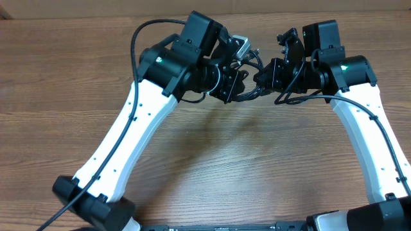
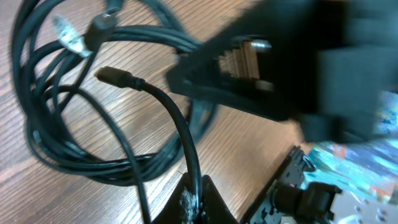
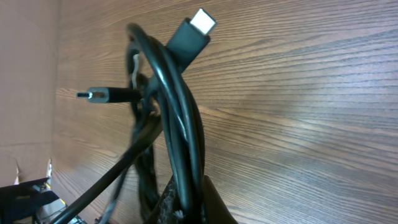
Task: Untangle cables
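Observation:
The cables [image 1: 252,92] are thin black cords bunched between my two grippers, high over the wooden table at the far middle. In the left wrist view they lie in loose loops [image 2: 56,124]. One strand with a small plug [image 2: 113,76] runs down into my left gripper [image 2: 198,202], which is shut on it. In the right wrist view my right gripper [image 3: 189,205] is shut on a bundle of several strands [image 3: 180,124]. A silver-tipped plug [image 3: 198,28] sticks up above the bundle and another plug [image 3: 99,94] points left. Overhead, the left gripper [image 1: 234,83] and right gripper [image 1: 266,77] nearly touch.
The wooden table [image 1: 212,160] stretches under both arms. The right arm's black gripper body [image 2: 280,62] looms blurred close in front of the left wrist camera. Thicker black wires [image 1: 138,38] run along the white arm links.

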Robot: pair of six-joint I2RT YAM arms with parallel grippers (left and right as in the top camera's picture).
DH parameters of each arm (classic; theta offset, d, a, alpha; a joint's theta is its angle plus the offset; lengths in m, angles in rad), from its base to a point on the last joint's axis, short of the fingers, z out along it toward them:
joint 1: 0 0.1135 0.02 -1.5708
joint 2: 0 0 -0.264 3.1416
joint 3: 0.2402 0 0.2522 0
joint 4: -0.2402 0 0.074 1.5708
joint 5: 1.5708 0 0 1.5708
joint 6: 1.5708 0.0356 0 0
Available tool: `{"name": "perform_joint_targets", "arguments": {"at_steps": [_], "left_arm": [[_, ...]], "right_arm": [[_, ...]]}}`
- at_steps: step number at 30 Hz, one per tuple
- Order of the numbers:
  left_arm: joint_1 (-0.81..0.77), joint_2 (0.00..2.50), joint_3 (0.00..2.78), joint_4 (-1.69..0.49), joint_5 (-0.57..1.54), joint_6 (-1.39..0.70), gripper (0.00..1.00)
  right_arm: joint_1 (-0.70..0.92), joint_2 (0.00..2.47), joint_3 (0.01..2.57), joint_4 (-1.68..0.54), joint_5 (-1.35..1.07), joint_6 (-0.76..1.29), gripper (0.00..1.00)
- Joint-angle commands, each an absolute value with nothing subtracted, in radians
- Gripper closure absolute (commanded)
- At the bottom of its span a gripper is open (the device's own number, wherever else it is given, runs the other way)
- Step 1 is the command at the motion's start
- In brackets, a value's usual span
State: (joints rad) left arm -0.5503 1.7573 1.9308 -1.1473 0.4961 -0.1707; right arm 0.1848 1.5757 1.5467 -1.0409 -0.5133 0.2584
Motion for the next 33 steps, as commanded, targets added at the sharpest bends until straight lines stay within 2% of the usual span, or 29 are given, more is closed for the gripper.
{"name": "perform_joint_targets", "arguments": {"at_steps": [1, 5, 8, 9, 10, 11, 13, 16, 18, 21, 29, 30, 31, 32, 33], "left_arm": [[-0.554, 1.86, 1.932, -1.093, 0.418, -0.271, 0.96], [-0.546, 1.925, 1.932, -0.872, 0.411, -0.367, 0.92], [-0.55, 1.968, 1.932, -0.826, 0.396, -0.368, 0.89], [-0.548, 1.977, 1.932, -0.836, 0.371, -0.368, 0.8], [-0.543, 1.982, 1.932, -0.846, 0.353, -0.367, 0.64], [-0.535, 1.982, 1.933, -0.86, 0.339, -0.368, 0.42], [-0.497, 1.963, 1.935, -0.871, 0.371, -0.389, 0.17], [-0.43, 1.902, 1.956, -0.921, 0.444, -0.405, 0.12], [-0.391, 1.849, 1.962, -0.963, 0.465, -0.392, 0.0], [-0.337, 1.782, 1.962, -1.053, 0.464, -0.297, 0.0], [-0.183, 1.699, 1.962, -1.119, 0.629, -0.291, 0.0], [-0.185, 1.699, 1.962, -1.132, 0.638, -0.258, 0.21], [-0.197, 1.699, 1.962, -1.133, 0.667, -0.199, 0.37], [-0.212, 1.699, 1.962, -1.137, 0.689, -0.146, 0.45], [-0.231, 1.699, 1.962, -1.15, 0.678, -0.122, 0.45]], "right_arm": [[0.191, 1.566, 1.57, -1.037, -0.579, 0.258, 0.96], [0.191, 1.565, 1.571, -1.046, -0.685, 0.227, 0.96], [0.191, 1.557, 1.571, -1.046, -0.778, 0.219, 0.96], [0.191, 1.547, 1.571, -1.048, -0.795, 0.207, 0.96], [0.191, 1.533, 1.571, -1.051, -0.795, 0.208, 0.96], [0.19, 1.52, 1.571, -1.051, -0.795, 0.208, 0.96], [0.189, 1.486, 1.572, -1.047, -0.795, 0.208, 0.96], [0.189, 1.479, 1.573, -1.046, -0.795, 0.208, 0.96], [0.189, 1.479, 1.573, -1.036, -0.797, 0.209, 0.96], [0.189, 1.479, 1.573, -1.006, -0.838, 0.209, 0.96], [0.189, 1.479, 1.573, -0.958, -0.859, 0.21, 0.96], [0.189, 1.479, 1.573, -0.95, -0.861, 0.213, 0.96], [0.189, 1.479, 1.573, -0.947, -0.863, 0.213, 0.96], [0.189, 1.479, 1.573, -0.944, -0.862, 0.213, 0.96], [0.189, 1.479, 1.573, -0.944, -0.862, 0.212, 0.96]]}}
